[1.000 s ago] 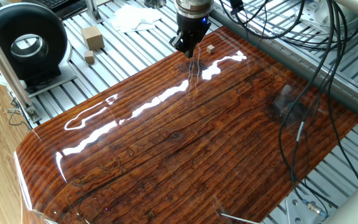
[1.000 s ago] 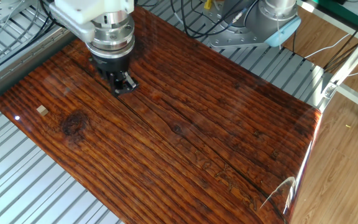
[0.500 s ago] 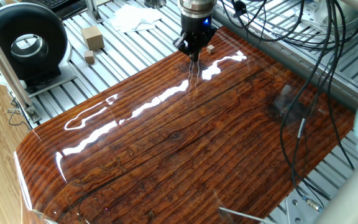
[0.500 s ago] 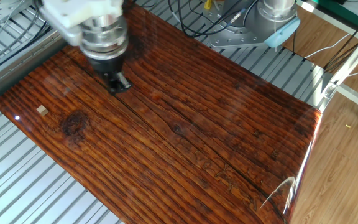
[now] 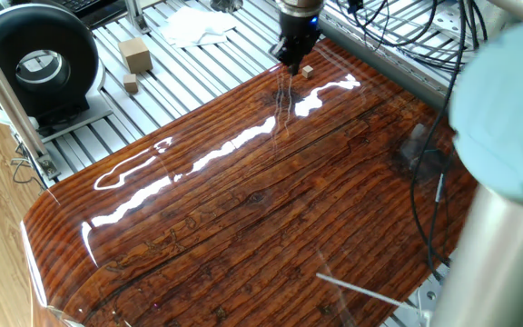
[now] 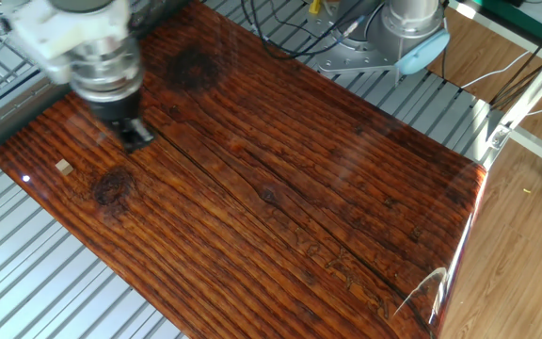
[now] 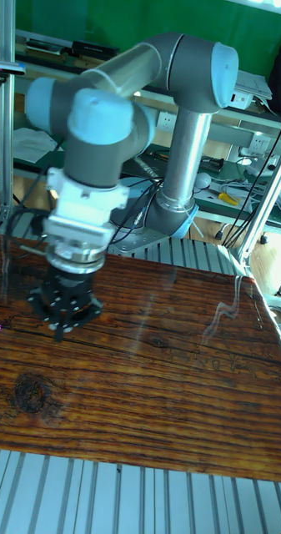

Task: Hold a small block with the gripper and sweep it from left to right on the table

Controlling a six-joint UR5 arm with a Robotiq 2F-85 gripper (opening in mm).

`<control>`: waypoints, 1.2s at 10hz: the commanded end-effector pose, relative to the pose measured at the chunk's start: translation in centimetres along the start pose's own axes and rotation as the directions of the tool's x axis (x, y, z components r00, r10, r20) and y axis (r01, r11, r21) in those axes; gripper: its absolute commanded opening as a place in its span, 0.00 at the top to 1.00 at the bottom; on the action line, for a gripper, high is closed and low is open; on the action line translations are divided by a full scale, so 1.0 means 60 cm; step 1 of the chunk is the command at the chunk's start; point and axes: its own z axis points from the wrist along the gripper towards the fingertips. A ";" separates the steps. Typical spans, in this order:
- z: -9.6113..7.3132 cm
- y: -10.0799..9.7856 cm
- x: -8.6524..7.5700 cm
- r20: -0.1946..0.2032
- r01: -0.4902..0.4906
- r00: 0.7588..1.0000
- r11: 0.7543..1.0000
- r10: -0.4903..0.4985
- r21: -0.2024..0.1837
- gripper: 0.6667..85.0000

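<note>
The small block (image 5: 308,70) is a tiny tan cube lying free near the far corner of the table (image 5: 271,209). It shows again as the small block (image 6: 63,167) close to the left edge of the table (image 6: 280,188). My gripper (image 5: 292,62) hovers just left of the cube in one fixed view. In the other fixed view the gripper (image 6: 136,137) is a short way up and right of it. The black fingers taper together with nothing between them. In the tall view the gripper (image 7: 60,327) hangs low over the table (image 7: 173,367), and the cube does not show there.
A bigger tan box block (image 5: 136,54) and a smaller wooden piece (image 5: 131,84) lie on the slatted base beside a black round device (image 5: 36,64). Cables (image 5: 425,109) hang over the board's right side. The arm's base (image 6: 398,38) stands behind the board.
The gripper has travelled over the board toward the small block, closing part of the gap. The block has not moved.
</note>
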 end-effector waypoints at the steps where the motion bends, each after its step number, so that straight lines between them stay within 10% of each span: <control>1: 0.046 -0.120 -0.025 0.012 0.071 0.997 0.997 -0.072 0.042 1.00; 5: 0.058 -0.126 -0.041 0.051 0.098 0.994 0.995 -0.098 -0.001 0.81; 9: 0.058 -0.130 -0.028 0.022 -0.093 0.995 0.996 0.093 0.001 0.85; 12: 0.074 -0.162 -0.051 0.060 -0.059 0.996 0.998 0.058 0.013 0.77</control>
